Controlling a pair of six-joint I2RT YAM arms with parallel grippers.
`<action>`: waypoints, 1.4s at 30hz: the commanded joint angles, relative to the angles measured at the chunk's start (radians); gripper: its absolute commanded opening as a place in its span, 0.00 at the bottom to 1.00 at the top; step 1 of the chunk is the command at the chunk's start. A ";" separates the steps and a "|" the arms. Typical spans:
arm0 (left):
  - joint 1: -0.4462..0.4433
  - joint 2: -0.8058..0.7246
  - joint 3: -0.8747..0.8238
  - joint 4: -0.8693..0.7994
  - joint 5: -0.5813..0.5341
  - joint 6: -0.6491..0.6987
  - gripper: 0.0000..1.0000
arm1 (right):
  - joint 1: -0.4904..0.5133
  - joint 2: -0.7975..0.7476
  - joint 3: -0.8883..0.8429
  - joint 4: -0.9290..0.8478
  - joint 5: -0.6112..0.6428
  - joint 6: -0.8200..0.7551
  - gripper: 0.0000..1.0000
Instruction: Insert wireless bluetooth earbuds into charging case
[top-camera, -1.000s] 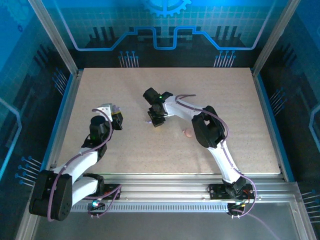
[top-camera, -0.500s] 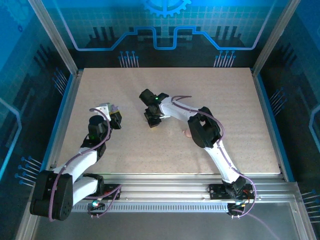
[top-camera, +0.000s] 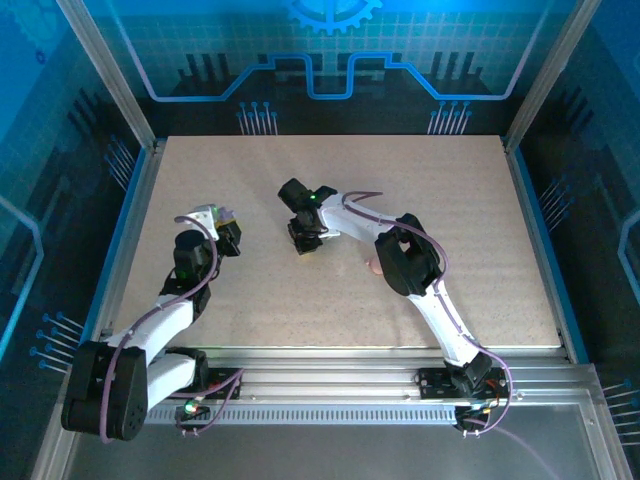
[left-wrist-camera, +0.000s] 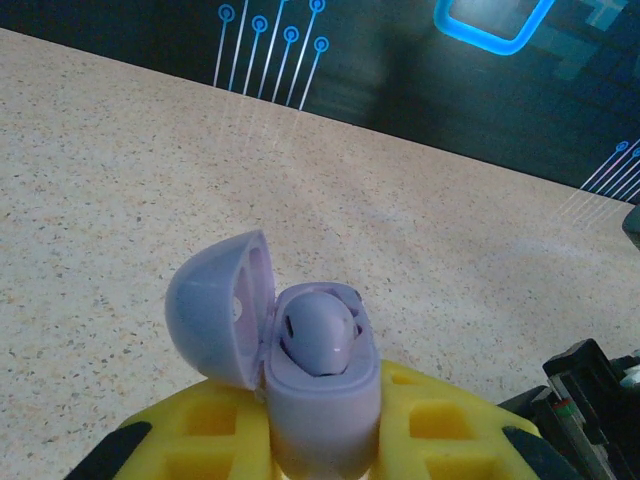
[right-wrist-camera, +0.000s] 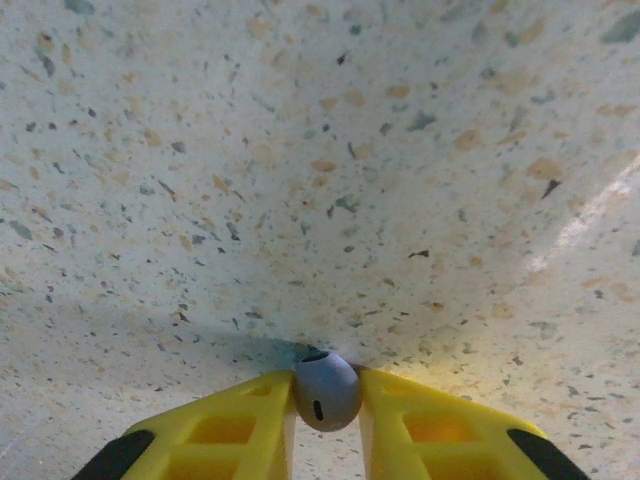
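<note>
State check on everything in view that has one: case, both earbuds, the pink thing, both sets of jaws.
Charging case: lid open, held upright.
Seated earbud: sitting in the charging case.
Loose earbud: on the table, pinched from both sides.
Pink thing: on the table by the right arm, partly hidden; open or shut unclear.
Left jaws: shut on the charging case.
Right jaws: shut on the loose earbud.
</note>
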 joint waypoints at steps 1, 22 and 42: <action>0.015 0.002 0.020 0.038 0.027 -0.019 0.16 | 0.017 0.006 -0.034 -0.001 0.010 0.001 0.22; 0.014 0.077 -0.002 0.141 0.145 -0.061 0.16 | 0.020 -0.364 -0.552 0.315 0.176 -0.195 0.15; -0.264 0.142 0.028 0.181 0.375 0.201 0.17 | 0.010 -0.890 -1.063 0.757 0.317 -0.944 0.17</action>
